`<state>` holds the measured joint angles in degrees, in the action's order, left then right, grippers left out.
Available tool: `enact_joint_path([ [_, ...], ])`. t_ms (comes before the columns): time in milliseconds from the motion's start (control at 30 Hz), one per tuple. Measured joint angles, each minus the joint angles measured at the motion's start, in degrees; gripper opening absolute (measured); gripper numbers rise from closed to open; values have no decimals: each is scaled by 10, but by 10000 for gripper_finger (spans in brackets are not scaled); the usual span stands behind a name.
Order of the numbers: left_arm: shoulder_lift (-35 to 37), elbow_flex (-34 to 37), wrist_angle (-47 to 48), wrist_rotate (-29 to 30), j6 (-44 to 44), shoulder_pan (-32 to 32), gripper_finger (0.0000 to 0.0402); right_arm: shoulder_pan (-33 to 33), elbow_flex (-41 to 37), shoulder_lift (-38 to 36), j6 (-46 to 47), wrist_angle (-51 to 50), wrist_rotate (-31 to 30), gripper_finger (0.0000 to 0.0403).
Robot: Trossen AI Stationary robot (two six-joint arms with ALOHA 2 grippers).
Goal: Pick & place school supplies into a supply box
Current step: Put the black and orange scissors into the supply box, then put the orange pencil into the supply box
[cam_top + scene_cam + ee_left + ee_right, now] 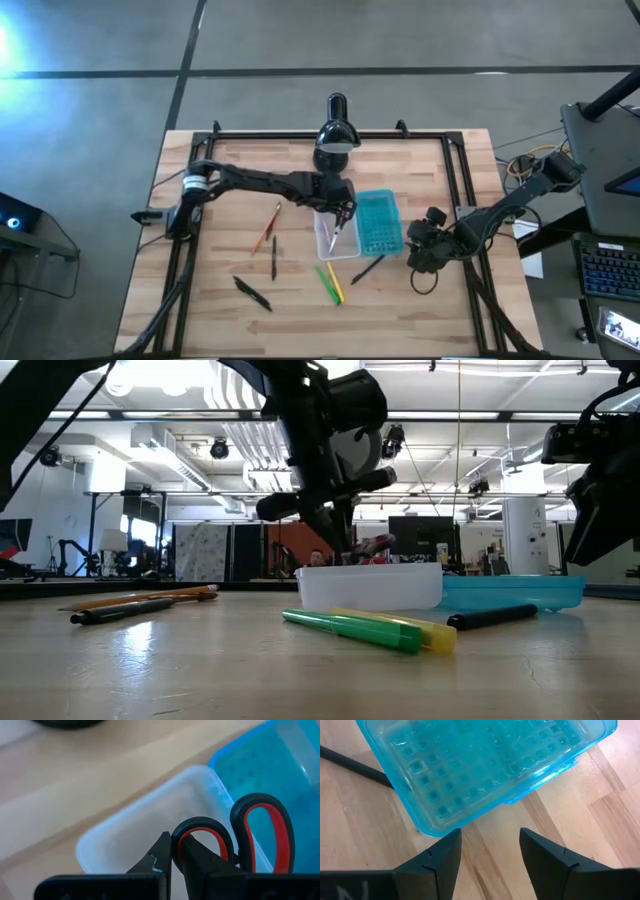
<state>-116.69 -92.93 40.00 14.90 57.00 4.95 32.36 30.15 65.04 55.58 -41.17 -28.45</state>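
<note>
Two dark arms work over a pale wood-plank tabletop (pixel 220 310) framed by black rails. One black desk lamp (pixel 335 135) stands at the far edge. One supply box (pixel 360 225) lies open near the middle: a translucent clear tray (pixel 370 587) with rounded corners, and beside it a teal lid (pixel 485 765) moulded in small square cells. The left pincer (pixel 342 213) hangs over the tray, fingers pressed together on the one pair of scissors (pixel 250 837), whose black loops are lined red. The right pincer (pixel 487 852), fingers spread, hovers just beside the lid. Seven pens lie loose: orange (pixel 266 227), dark red, three black (pixel 274 257) (pixel 252 293) (pixel 368 268), green (pixel 327 284) and yellow (pixel 336 283), the last two touching.
</note>
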Motion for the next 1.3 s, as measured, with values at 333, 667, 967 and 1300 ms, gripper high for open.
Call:
enact_joint_path([
  [333, -32, 3, 6, -51, 2, -1, 29, 0, 0, 0, -1, 0, 0, 192],
  [667, -26, 2, 46, -46, 11, 3, 53, 0, -2, 0, -6, -1, -1, 192],
  [967, 64, 8, 165, -25, -29, -8, 54, 0, -7, 0, -21, -1, -1, 192],
  [1300, 201, 151, 281, -50, 55, -15, 55, 0, -11, 0, -35, 0, 0, 192],
])
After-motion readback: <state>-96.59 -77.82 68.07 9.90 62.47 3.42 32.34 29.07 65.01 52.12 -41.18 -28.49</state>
